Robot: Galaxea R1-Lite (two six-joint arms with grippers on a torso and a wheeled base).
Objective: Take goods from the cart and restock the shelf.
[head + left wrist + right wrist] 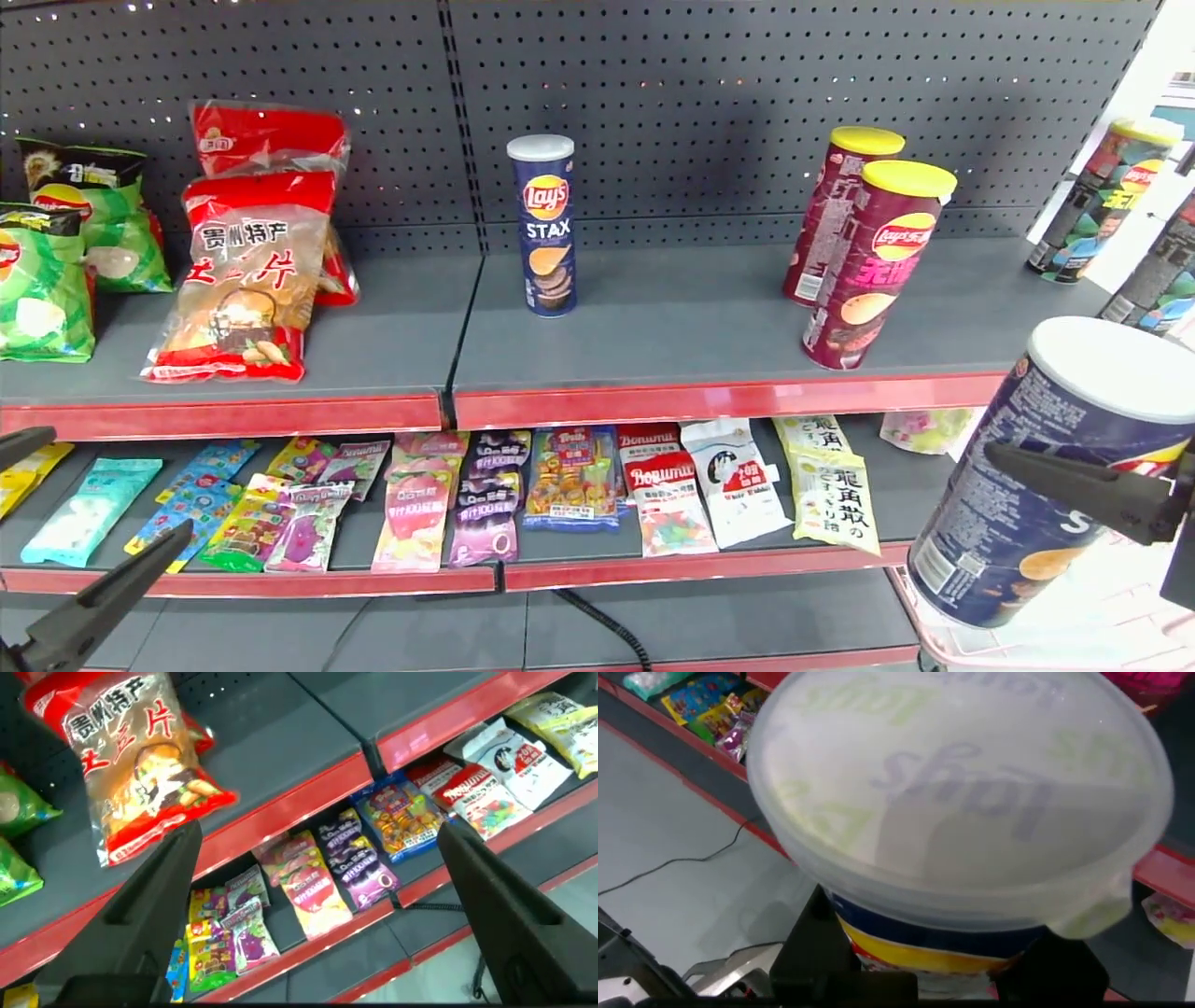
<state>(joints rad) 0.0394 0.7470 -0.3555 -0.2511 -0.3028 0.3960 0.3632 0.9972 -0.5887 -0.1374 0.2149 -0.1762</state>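
A blue chip can (1027, 523) with a white lid (962, 793) hangs tilted at the lower right, in front of the shelf's right end, with my right gripper (1055, 490) (938, 971) shut on its body. A matching blue can (544, 224) stands upright mid-way along the grey upper shelf (691, 308). Two maroon cans with yellow lids (873, 266) stand to its right. My left gripper (56, 523) (318, 905) is open and holds nothing, low at the left before the lower shelf.
Red snack bags (245, 280) (140, 765) and green chip bags (42, 280) fill the upper shelf's left part. Several small packets (574, 481) (402, 812) line the lower shelf. The pale cart (1074, 644) sits bottom right. More cans (1102, 201) stand far right.
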